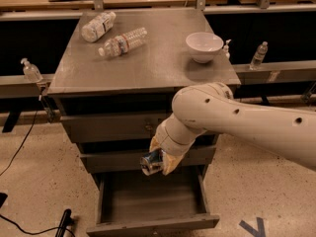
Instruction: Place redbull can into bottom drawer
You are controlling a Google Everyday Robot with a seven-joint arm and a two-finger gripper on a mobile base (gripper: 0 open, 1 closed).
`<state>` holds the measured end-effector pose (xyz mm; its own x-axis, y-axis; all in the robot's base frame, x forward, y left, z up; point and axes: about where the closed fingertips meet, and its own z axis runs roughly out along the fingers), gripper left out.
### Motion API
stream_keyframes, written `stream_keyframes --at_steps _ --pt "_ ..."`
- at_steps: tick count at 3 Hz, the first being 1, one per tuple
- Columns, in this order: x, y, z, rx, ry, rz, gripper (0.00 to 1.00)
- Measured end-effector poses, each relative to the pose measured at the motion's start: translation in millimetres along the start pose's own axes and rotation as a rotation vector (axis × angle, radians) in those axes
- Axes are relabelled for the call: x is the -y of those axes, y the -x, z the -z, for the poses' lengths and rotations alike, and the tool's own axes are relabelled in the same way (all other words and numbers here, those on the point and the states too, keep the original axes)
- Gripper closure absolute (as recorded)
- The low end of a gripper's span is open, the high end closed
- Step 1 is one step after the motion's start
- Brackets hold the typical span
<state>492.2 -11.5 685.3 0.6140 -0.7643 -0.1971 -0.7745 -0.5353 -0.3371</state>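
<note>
The redbull can [149,163] is a slim silver-and-blue can held in my gripper [160,158], tilted, with its shiny top pointing lower left. The gripper is shut on it and hangs in front of the middle drawer, just above the back of the open bottom drawer [150,220]. That drawer is pulled out, a wide grey box whose inside shows nothing in it. My white arm comes in from the right and covers part of the cabinet front.
On the grey cabinet top [163,68] lie two clear plastic bottles [121,42], [98,25] and a white bowl [204,46]. A small bottle [258,55] stands on the shelf at right and a pump bottle [30,71] at left. A dark cable and pole lie on the floor at left.
</note>
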Motion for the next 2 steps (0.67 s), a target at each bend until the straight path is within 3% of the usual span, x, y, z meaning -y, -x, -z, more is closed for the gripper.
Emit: stream_keyframes --at_steps 1,2 --pt "-20.9 -26.3 -21.3 0.054 -0.041 -0.126 1.00" --pt "-69.9 -57.1 -76.9 0.211 -0.153 -0.364 1.00"
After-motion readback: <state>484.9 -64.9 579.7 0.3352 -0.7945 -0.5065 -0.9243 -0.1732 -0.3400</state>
